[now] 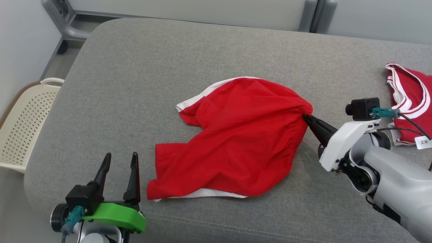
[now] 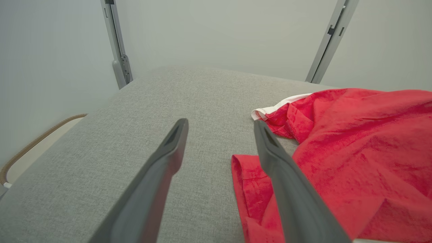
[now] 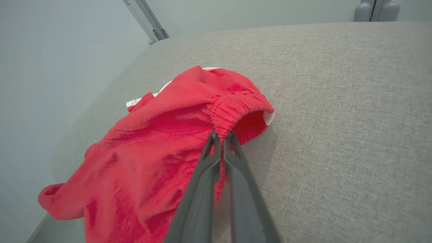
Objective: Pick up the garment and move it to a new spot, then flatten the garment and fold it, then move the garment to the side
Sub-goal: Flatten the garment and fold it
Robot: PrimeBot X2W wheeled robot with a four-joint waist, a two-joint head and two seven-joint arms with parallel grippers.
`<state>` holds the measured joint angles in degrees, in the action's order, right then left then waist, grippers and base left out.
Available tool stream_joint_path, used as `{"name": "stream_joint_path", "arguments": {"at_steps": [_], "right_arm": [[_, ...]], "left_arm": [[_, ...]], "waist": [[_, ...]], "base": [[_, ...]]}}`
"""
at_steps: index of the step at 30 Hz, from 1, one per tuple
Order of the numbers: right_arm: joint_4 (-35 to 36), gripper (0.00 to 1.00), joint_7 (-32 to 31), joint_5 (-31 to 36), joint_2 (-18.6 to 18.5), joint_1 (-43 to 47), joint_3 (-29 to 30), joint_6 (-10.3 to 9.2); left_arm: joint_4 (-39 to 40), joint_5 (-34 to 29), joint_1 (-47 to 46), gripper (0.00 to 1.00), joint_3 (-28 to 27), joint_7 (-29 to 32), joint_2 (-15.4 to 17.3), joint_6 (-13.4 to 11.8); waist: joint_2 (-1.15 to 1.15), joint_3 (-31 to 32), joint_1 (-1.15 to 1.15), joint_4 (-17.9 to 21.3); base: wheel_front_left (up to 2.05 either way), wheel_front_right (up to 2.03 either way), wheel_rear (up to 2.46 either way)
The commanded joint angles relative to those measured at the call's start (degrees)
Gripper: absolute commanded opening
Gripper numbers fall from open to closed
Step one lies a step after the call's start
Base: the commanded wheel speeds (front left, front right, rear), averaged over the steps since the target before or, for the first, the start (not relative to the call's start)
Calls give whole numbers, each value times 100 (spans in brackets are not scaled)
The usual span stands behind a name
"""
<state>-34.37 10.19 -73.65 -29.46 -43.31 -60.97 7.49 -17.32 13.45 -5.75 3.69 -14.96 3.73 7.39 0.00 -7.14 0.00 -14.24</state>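
Nearest, at the left, the left pincer (image 1: 121,154) hovers open over the front edge of a tabletop (image 1: 135,67) padded in grey woven fabric, just beside the garment (image 1: 236,135). The garment, rumpled red shorts with white trim, lies in the middle of the tabletop. At its right edge, the right pincer (image 1: 306,117) is closed on the gathered waistband. Further right lies a second red-and-white garment (image 1: 410,101). A cream perforated basket (image 1: 23,125) stands on the floor at the left. Beyond the far edge are grey metal frame legs (image 1: 64,20) and a pale wall (image 1: 20,40).
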Motion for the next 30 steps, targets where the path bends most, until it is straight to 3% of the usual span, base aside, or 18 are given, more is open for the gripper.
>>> {"name": "stream_joint_path", "arguments": {"at_steps": [1,7,13,17,23,30], "right_arm": [[130,0,57,-41,-135,112,25,0],[1166,0,116,-281,-847,558,231,0],[1700,0,154,-178,-1447,882,604,0],[2061,0,-42,-112,-1607,1105,765,0],[2314,0,-314,40,-1450,1120,1053,0],[1758,0,-781,437,-755,399,1272,0]], "left_arm": [[-17,-22,50,100,-1,-19,32,14],[-35,-17,158,100,-13,-19,51,14],[-25,-37,242,100,-3,-19,42,14],[5,-21,271,100,-13,-19,33,14],[35,-24,236,100,-4,-19,11,14],[36,-13,48,100,73,-19,-5,14]], "waist": [[0,56,0,62],[0,159,0,100],[0,236,0,115],[0,230,0,107],[0,137,0,96],[0,-48,0,37]], "base": [[0,0,0],[0,0,0],[0,0,0],[0,0,0],[0,0,0],[0,0,0]]}}
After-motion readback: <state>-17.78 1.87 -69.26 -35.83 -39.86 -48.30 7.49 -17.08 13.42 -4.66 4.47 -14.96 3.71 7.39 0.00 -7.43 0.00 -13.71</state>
